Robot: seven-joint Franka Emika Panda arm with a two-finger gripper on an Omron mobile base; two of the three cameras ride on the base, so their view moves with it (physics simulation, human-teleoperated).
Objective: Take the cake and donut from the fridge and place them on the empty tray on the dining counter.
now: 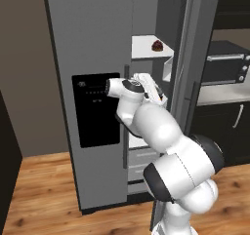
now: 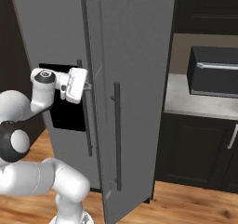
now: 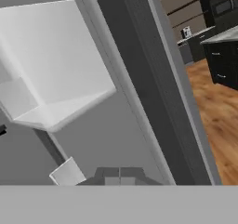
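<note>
Cake point(image 1: 157, 46) sits on an upper white shelf point(image 1: 146, 48) inside the fridge point(image 1: 93, 44), near that shelf's right edge, a small dark brown-red lump seen through the gap of the partly swung right door point(image 1: 193, 58) in the left base view. Below that shelf a white door bin or shelf end point(image 1: 167, 69) shows at the door's inner edge, and lower down pale drawers point(image 1: 141, 158) fill the bottom of the compartment.

From the right base view the same door point(image 2: 135, 88) stands ajar with its outer face toward the camera, its long dark vertical handle point(image 2: 117, 135) running down the middle, and the left door's handle point(image 2: 87, 116) just beside the gap. The black dispenser panel point(image 1: 95, 109) sits on the left door.

Arm's white hand reaches to the gap between the two doors, at the height of the dispenser. The gripper point(image 2: 88, 85) points into the opening edge of the right door; its fingers are pressed together with nothing between them, and I cannot tell whether they touch the door.

Hand view looks along the door's dark edge point(image 3: 139, 88), with a white bin point(image 3: 56, 69) to the left of it and wooden floor point(image 3: 218, 121) to the right.

Right of the fridge a pale counter point(image 2: 200, 102) on dark cabinets point(image 2: 195, 148) carries a black oven-like appliance point(image 2: 214, 72).
</note>
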